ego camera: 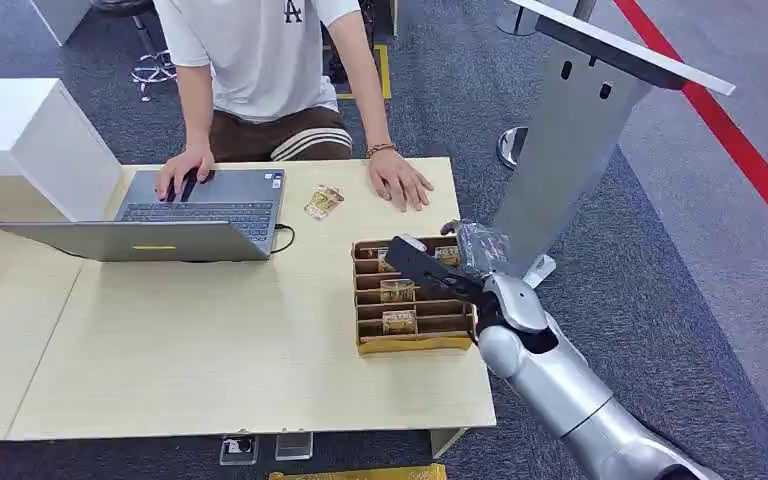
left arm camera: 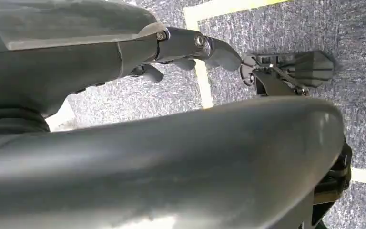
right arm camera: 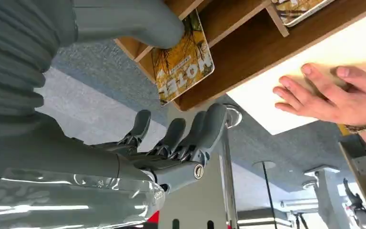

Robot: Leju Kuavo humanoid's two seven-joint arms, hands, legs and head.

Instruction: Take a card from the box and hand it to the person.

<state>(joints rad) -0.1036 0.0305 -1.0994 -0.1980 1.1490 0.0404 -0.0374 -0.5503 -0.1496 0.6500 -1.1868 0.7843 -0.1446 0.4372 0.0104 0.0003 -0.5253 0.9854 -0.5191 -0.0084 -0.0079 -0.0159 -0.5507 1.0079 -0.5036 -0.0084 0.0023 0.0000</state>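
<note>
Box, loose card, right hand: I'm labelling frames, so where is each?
Box (ego camera: 412, 344), head view, near wall.
Loose card (ego camera: 323, 202), head view, its middle, on the table by the laptop.
Right hand (ego camera: 432, 268), head view, back of the hand over the box.

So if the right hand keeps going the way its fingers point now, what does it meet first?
Most likely the card standing in the box compartment: the right hand hovers over the box, thumb already near that card. Depth is unclear, so the box's far wall could come first.

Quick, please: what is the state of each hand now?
Left hand: holds nothing, fingers curled; cannot tell more.
Right hand: at a card in the box; grip cannot be told.
</note>
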